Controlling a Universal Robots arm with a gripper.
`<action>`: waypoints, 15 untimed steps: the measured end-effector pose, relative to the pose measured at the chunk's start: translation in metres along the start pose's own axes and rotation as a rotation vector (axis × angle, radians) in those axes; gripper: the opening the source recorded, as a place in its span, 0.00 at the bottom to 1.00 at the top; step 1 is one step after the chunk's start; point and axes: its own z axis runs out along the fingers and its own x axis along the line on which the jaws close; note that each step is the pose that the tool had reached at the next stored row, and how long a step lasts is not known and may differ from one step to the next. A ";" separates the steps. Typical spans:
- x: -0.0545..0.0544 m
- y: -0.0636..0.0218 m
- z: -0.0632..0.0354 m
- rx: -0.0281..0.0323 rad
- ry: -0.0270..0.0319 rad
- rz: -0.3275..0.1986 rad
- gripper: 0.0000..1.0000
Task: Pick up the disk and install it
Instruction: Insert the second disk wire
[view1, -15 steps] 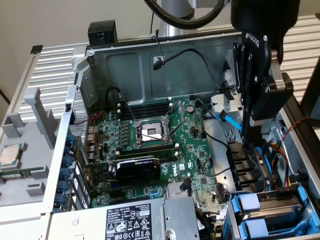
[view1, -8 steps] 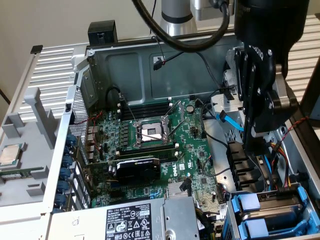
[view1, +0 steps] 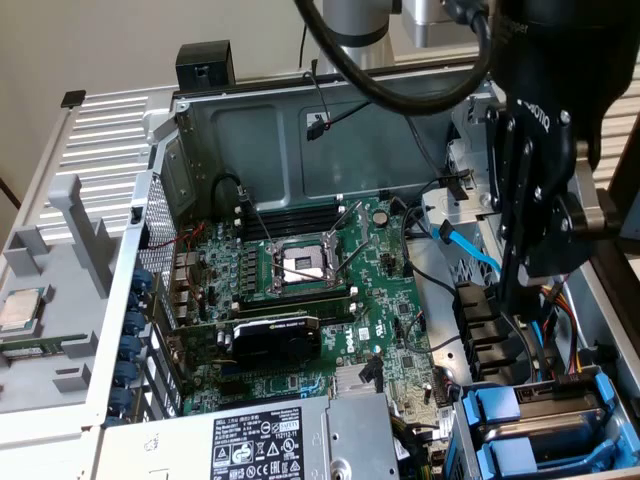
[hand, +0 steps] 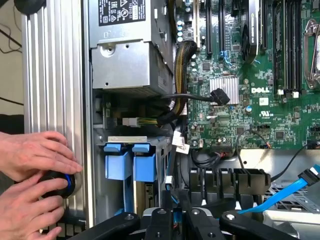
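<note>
Open computer case (view1: 190, 120) on its side, motherboard (view1: 320, 290) inside on the floor, power supply (view1: 270, 440) near it, drive bay carriers (view1: 540, 430) at the exterior view's near right, gripper (view1: 525, 270) above them, processor chip (view1: 22, 310) outside at far left.

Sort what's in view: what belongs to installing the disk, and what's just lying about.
Job in hand:
gripper, above the drive bay
blue drive carriers in that bay

Lying about:
processor chip outside the case
graphics card
power supply
blue cable
a person's hands at the case edge
</note>
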 end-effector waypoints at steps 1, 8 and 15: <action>0.001 -0.0010 0.0003 -0.0044 0.0001 -0.001 0.16; 0.016 -0.0030 0.0065 -0.0140 -0.0052 -0.003 0.16; 0.020 -0.0080 0.0130 -0.0161 -0.0096 -0.003 0.16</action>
